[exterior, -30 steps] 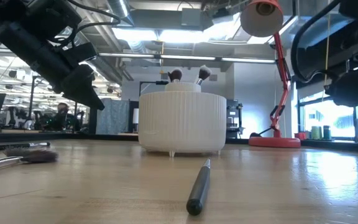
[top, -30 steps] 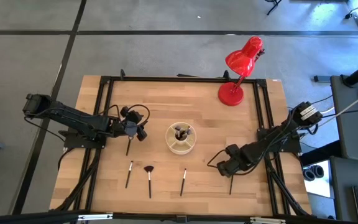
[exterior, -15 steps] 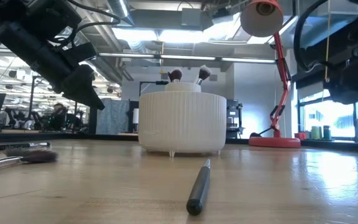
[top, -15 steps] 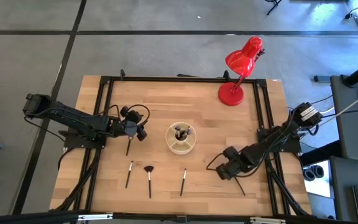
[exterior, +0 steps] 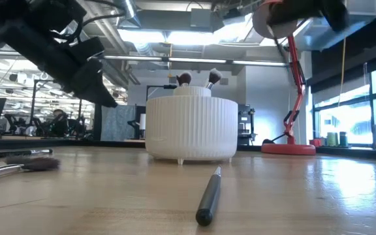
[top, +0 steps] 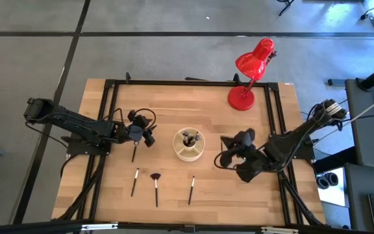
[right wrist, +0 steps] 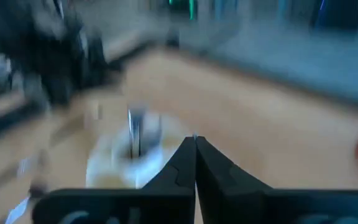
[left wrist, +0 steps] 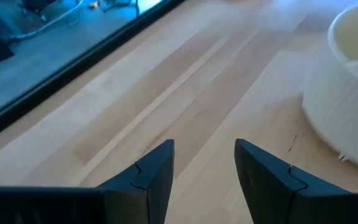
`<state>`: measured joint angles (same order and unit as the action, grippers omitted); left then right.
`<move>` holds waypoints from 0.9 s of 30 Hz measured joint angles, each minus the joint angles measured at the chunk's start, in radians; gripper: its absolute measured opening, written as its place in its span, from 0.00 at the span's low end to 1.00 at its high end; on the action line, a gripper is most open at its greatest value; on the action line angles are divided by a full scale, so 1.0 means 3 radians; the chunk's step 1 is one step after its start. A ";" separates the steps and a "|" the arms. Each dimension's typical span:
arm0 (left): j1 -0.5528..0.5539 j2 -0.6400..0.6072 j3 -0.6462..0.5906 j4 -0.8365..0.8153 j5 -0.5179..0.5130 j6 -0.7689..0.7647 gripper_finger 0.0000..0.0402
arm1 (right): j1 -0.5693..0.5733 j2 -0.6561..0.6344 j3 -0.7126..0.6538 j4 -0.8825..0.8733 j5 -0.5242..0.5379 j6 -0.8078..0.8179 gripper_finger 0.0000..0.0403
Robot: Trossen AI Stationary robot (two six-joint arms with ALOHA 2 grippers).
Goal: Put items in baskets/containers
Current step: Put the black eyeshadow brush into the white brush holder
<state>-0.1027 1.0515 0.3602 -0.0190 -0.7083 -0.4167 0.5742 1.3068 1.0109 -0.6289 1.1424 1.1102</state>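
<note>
Right gripper [top: 227, 143] rose over wooden table [top: 167, 110].

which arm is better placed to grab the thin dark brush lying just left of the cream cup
Left. The left gripper is open and sits right beside that thin dark brush, left of the round cream plastic cup. The right gripper is shut and on the cup's far side.
</note>
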 joint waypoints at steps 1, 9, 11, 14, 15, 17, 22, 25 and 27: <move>0.0000 0.0000 -0.0001 0.0044 0.0006 0.0029 0.41 | -0.0033 -0.0019 -0.0008 0.0217 0.0197 -0.0272 0.00; 0.0004 0.0000 -0.0001 0.0394 0.0040 0.0257 0.41 | -0.0491 0.0126 -0.0017 0.1910 0.0470 -0.1875 0.00; 0.0017 0.0000 -0.0001 0.0456 0.0043 0.0328 0.41 | -0.0612 0.0203 -0.0017 0.2360 0.0234 -0.2231 0.00; 0.0072 0.0000 0.0000 0.0534 0.0100 0.0386 0.41 | -0.0763 0.0344 -0.0017 0.2947 -0.0208 -0.2677 0.00; 0.0092 0.0000 -0.0001 0.0534 0.0121 0.0388 0.41 | -0.0798 0.0393 -0.0017 0.3083 -0.0315 -0.2779 0.00; 0.0133 0.0000 0.0000 0.0529 0.0176 0.0389 0.41 | -0.0853 0.0490 -0.0017 0.3251 -0.0452 -0.2881 0.00; 0.0216 0.0000 0.0000 0.0525 0.0269 0.0389 0.41 | -0.0925 0.0756 -0.0017 0.3330 -0.0500 -0.2842 0.00; 0.0247 0.0000 0.0000 0.0503 0.0270 0.0390 0.41 | -0.0935 0.0926 -0.0017 0.3442 -0.0531 -0.2786 0.01; 0.0263 0.0000 -0.0001 0.0501 0.0275 0.0389 0.41 | -0.0942 0.0983 -0.0018 0.3473 -0.0641 -0.2688 0.04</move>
<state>-0.0238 1.0515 0.3600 0.1314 -0.6257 -0.3000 0.2917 1.6017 1.0054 0.4129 0.9502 0.3039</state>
